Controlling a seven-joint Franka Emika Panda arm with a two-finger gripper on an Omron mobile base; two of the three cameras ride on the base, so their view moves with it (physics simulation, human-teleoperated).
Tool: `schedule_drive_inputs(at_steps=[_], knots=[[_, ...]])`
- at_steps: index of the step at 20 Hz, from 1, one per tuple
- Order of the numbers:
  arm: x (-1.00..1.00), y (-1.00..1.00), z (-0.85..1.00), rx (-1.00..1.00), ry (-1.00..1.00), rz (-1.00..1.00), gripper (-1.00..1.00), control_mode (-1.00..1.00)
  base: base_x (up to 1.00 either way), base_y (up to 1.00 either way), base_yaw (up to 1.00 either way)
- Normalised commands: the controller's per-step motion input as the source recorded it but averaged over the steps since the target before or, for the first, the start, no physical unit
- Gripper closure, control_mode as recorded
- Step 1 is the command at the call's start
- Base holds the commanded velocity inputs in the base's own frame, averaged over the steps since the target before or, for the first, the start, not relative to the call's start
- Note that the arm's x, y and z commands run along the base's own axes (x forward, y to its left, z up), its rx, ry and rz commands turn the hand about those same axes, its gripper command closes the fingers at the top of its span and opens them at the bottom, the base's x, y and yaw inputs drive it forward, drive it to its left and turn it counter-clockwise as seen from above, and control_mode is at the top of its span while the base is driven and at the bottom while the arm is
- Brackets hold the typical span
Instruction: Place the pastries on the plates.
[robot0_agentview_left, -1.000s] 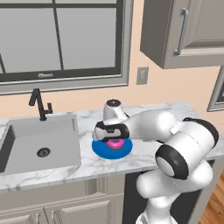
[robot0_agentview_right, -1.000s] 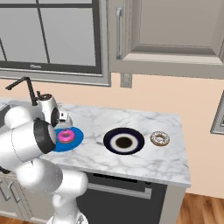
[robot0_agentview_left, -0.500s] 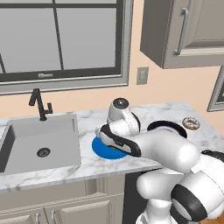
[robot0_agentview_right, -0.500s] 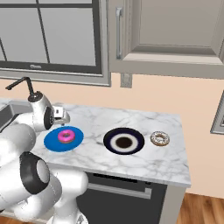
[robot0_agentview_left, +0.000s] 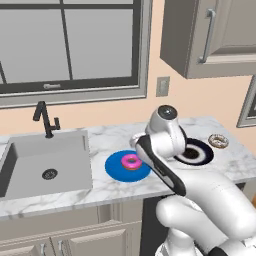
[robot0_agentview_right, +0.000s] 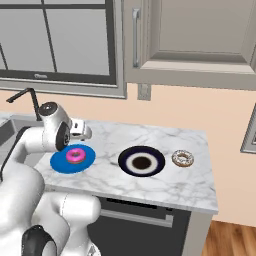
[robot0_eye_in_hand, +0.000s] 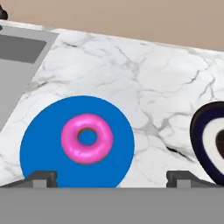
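**A:** Hand (robot0_eye_in_hand: 111, 179) status?

**B:** Fingers spread wide, nothing between them. From the hand view I see one tip (robot0_eye_in_hand: 41, 178) at each side, and the pink donut (robot0_eye_in_hand: 87, 138) sits well clear of both. No contact with anything.

**A:** So the pink one's placed?

**B:** I'd say so. It lies flat near the middle of the blue plate (robot0_eye_in_hand: 39, 131), plate flat on the tabletop (robot0_eye_in_hand: 144, 83) beside the sink (robot0_agentview_left: 45, 162). I read that half of the job as done.

**A:** And the rest?

**B:** Glazed donut (robot0_agentview_right: 183, 158) is on the bare tabletop, just beside the dark plate (robot0_agentview_right: 141, 161) on its far side from the blue one, not on it. Dark plate has nothing on it.

**A:** Next?

**B:** My guess: swing the hand across past the dark plate and pick up the glazed one.
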Motion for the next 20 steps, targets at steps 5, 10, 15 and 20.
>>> schedule_drive_inputs(at_steps=[5,10,15,20], knots=[[-0.39,-0.76,0.41,0.10,-0.12,-0.06,-1.00,-1.00,0.00,0.00,0.00],[-0.17,-0.93,0.10,0.02,-0.03,-0.07,-1.00,-1.00,0.00,0.00,0.00],[0.00,-0.95,0.10,0.00,0.00,-0.09,-1.00,-1.00,0.00,0.00,0.00],[0.00,-0.93,0.12,0.00,0.05,-0.10,-1.00,-1.00,0.00,0.00,0.00]])
